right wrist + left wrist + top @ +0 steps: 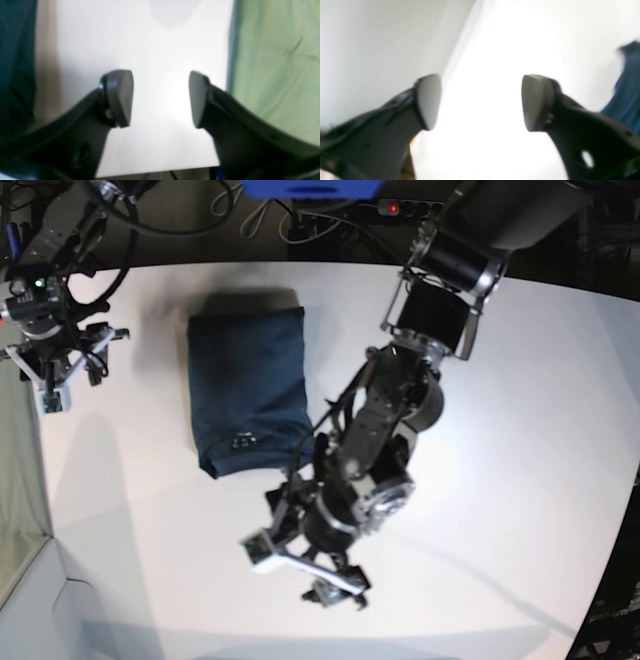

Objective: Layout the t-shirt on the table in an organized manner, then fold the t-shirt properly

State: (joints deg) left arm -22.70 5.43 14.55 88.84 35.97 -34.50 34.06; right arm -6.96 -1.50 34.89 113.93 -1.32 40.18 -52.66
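Grey-padded jaws of the left gripper (481, 102) and right gripper (161, 98) stand parted, grasping nothing. Between them on the white table (520, 430) lies the navy t-shirt (248, 388), folded into a rectangle; soft and limp, it is best pinched at hem corners.

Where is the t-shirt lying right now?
In the base view the t-shirt lies folded into a compact rectangle on the table, left of centre, between the right gripper near the left edge and the left gripper toward the front.
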